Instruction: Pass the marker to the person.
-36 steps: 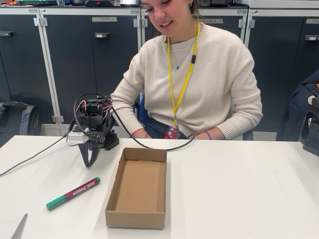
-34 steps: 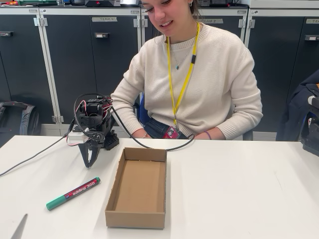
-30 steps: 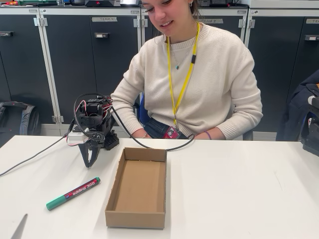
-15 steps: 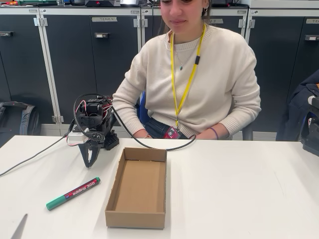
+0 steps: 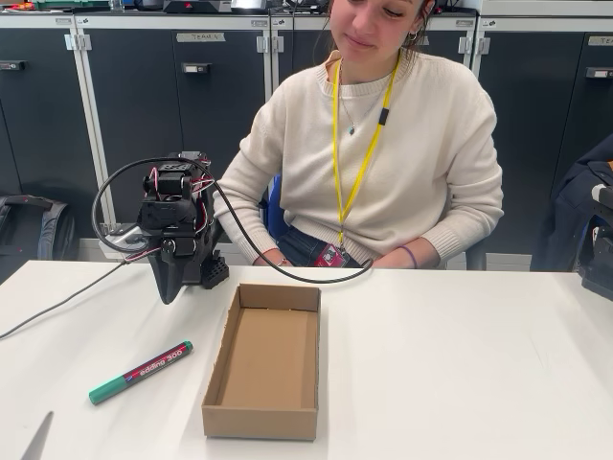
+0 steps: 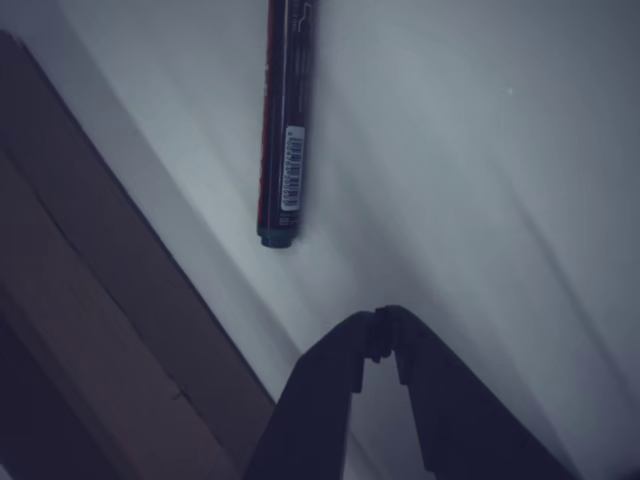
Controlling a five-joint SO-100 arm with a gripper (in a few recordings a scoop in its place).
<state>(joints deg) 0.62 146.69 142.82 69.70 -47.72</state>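
Fixed view, near to far. The marker (image 5: 141,372) lies flat on the white table (image 5: 460,383) at the lower left, green cap toward the near left corner, its dark red label printed "edding 300" facing up. Just to its right stands an open cardboard box (image 5: 263,362), long side running away from the camera, apart from the marker. Behind the marker, the black arm (image 5: 177,225) is folded low over its base, cables looping around its upper joints; the pincer (image 5: 170,286) points downward and hangs above the table, well short of the marker, touching nothing. A black cable (image 5: 287,276) runs from the arm past the far end of the box. Beyond the table edge sits the person (image 5: 383,153) in a cream sweater with a yellow lanyard, forearms resting at the far rim. Dark cabinets (image 5: 144,105) close the background.

Wrist view. The pincer (image 6: 385,335) has its dark fingertips (image 6: 345,360) drawn together, tips meeting with no thing between them. The marker (image 6: 283,120) lies on the table (image 6: 480,150) ahead of the tips, its barcode label up, beside the box wall (image 6: 110,330) at left.
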